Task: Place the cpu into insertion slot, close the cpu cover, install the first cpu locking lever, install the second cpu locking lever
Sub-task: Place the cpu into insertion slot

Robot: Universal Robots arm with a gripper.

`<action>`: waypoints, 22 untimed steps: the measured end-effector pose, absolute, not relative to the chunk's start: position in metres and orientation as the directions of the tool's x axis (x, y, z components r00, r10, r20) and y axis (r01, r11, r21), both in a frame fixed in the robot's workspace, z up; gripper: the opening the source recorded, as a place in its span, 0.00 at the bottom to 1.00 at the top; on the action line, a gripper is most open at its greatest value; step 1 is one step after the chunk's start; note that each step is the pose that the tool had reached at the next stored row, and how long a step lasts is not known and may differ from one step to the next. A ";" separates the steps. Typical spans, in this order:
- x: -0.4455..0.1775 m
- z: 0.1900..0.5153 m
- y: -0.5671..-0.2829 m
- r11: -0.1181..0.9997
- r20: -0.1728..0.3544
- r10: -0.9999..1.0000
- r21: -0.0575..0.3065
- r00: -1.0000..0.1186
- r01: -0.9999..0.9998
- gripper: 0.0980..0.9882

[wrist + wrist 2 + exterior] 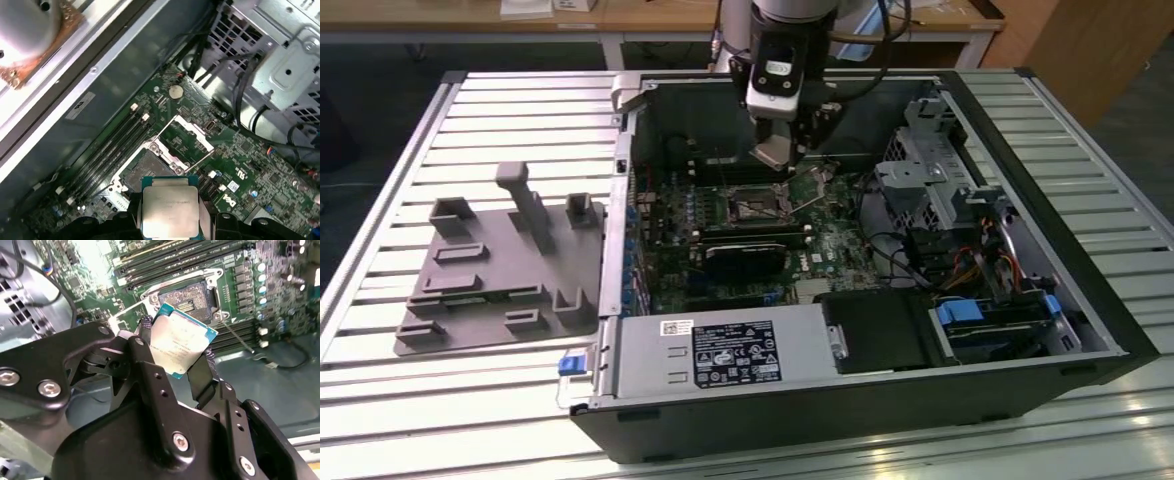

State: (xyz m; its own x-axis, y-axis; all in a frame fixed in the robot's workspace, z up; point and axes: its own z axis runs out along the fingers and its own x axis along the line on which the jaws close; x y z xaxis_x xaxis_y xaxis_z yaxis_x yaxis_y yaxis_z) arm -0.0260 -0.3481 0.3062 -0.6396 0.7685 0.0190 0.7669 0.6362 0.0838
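Note:
My gripper [775, 152] hangs inside the open computer case, shut on the cpu [182, 340], a flat square chip with a silver-grey top. The chip sits edge-on between the black fingers [145, 335] and is also seen in the first wrist view as the cpu [169, 207]. It hovers a little above the insertion slot [145, 170], which is uncovered. The cpu cover [187, 136], a silvery frame, is flipped open beside the slot. In the exterior view the insertion slot [754, 207] lies just below the gripper. A thin locking lever [235, 335] juts out from the socket's corner.
Long memory slots [112, 145] run beside the socket. A black card [747, 258] lies in front of it, with a drive cage [927, 170] and cables [907, 255] toward the exterior view's right. A power supply [720, 355] fills the case front. A grey fixture plate [494, 270] lies on the slatted table.

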 end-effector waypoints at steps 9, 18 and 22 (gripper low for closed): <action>-0.026 0.304 -0.348 0.503 0.019 0.862 0.084 -0.506 0.860 0.49; -0.026 0.301 -0.348 0.358 0.019 0.932 0.084 -0.361 0.930 0.49; -0.026 0.298 -0.348 0.295 0.019 0.954 0.084 -0.298 0.952 0.49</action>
State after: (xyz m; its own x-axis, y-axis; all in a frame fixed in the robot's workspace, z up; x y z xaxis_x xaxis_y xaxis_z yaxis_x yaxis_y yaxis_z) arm -0.0260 -0.3481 0.2985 -0.2979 0.9544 0.0189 0.9517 0.2953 0.0839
